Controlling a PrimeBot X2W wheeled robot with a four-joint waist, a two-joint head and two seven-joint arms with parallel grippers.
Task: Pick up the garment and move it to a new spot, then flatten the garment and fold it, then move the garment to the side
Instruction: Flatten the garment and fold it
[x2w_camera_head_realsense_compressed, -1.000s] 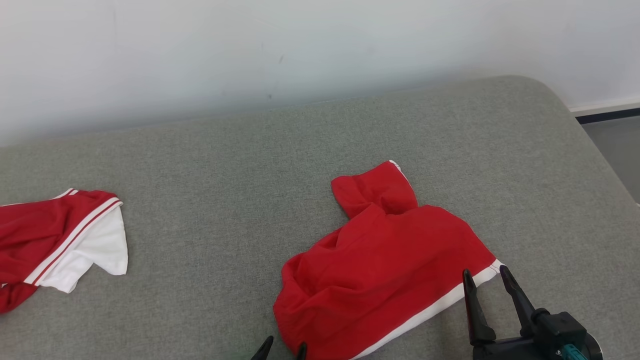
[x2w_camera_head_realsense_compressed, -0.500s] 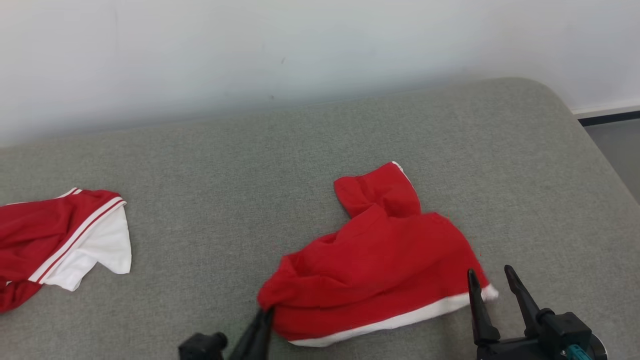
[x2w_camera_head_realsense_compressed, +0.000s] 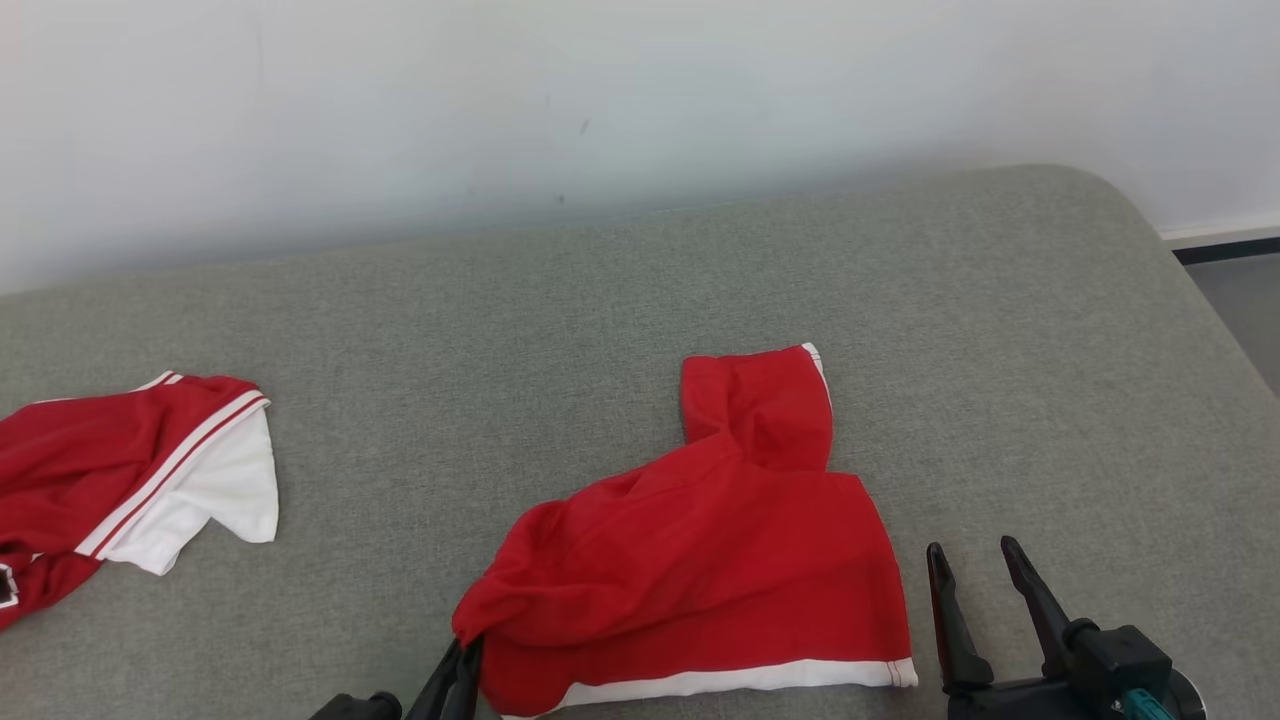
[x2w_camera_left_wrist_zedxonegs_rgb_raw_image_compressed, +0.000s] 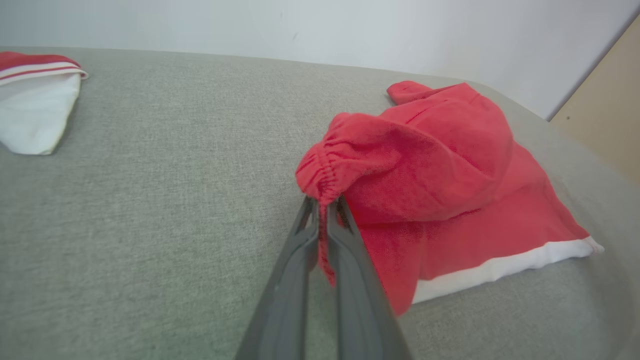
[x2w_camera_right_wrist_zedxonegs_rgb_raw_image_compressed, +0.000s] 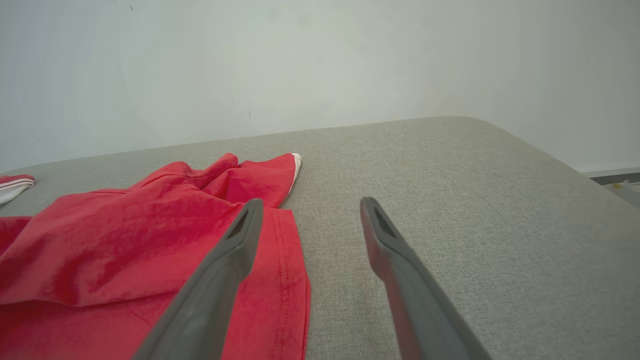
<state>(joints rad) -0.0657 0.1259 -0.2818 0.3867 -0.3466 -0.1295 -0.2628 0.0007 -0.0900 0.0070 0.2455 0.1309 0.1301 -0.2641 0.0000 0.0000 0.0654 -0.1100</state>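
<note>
Garment (x2w_camera_head_realsense_compressed: 700, 560), red with a white band along its near edge, is found in the near middle of the grey upholstered surface (x2w_camera_head_realsense_compressed: 500, 330), crumpled and raised at its left corner. At the far left, a second piece of clothing (x2w_camera_head_realsense_compressed: 130, 470), red with white stripes and a white sleeve, is laid well apart from it. Going to the right, the left tool (x2w_camera_head_realsense_compressed: 460, 655) is seen at the bottom edge of the head view. Its two dark fingers are pressed together on the gathered elastic edge of the garment. In the left wrist view a fold of red cloth is shown caught between these fingers (x2w_camera_left_wrist_zedxonegs_rgb_raw_image_compressed: 295, 250). The rest of the garment is spread to the right, with a narrow part pointing toward the pale wall (x2w_camera_head_realsense_compressed: 600, 100). Just beside the right end of the white band, the right tool (x2w_camera_head_realsense_compressed: 970, 548) is held with its fingers spread apart. In the right wrist view the grey surface is seen between them, and one finger is seen over the red cloth; whether the cloth is touched cannot be told.
</note>
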